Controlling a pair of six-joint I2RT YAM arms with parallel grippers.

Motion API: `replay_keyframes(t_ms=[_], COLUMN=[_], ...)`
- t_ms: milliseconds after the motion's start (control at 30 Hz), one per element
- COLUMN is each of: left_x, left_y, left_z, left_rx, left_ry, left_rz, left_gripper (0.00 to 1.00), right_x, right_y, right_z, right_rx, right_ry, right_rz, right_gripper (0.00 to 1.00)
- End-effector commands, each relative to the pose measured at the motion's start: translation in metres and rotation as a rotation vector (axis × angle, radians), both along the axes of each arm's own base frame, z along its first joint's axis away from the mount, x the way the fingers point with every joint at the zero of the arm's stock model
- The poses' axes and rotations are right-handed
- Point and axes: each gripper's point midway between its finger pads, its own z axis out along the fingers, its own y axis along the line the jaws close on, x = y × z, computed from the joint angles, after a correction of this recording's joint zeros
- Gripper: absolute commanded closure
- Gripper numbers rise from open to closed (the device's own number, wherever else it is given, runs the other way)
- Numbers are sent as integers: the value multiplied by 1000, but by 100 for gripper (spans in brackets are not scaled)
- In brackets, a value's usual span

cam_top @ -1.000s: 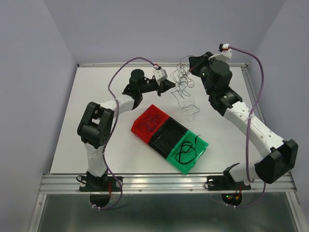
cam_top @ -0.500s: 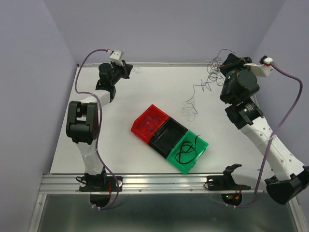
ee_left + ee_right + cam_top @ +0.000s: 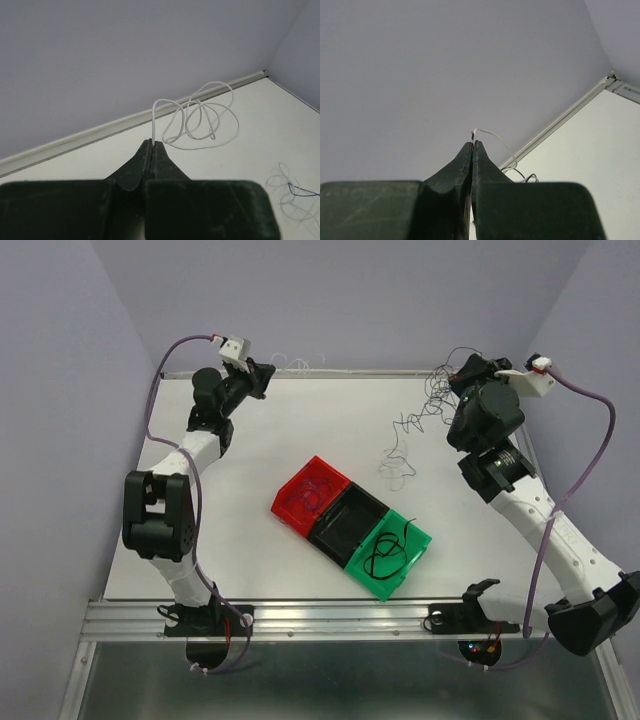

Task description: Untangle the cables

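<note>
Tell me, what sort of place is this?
Probably a robotics test cell: two white-and-black robot arms bolted to a white table, plain lilac walls closing it in, and a red, black and green plastic sorting tray beside thin tangled wires.

A white counter is enclosed at the back and at both sides by plain lilac walls (matt, evenly lit). Its near edge is finished by a ribbed aluminium rail, and a thin metal strip is seen along the far edge, where the back wall is met.
</note>
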Motion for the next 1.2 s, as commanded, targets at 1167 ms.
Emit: replay_keyframes(t_ms=[1167], left_x=[-308], left_y=[-127], left_z=[-64], left_rx=[509], left_ry=[71], left_rz=[-700], left_gripper=[100], right_x=[-2], right_y=[5], right_z=[13], right_rx=[33], right_ry=[-69], right_rz=[47], right_gripper=[100])
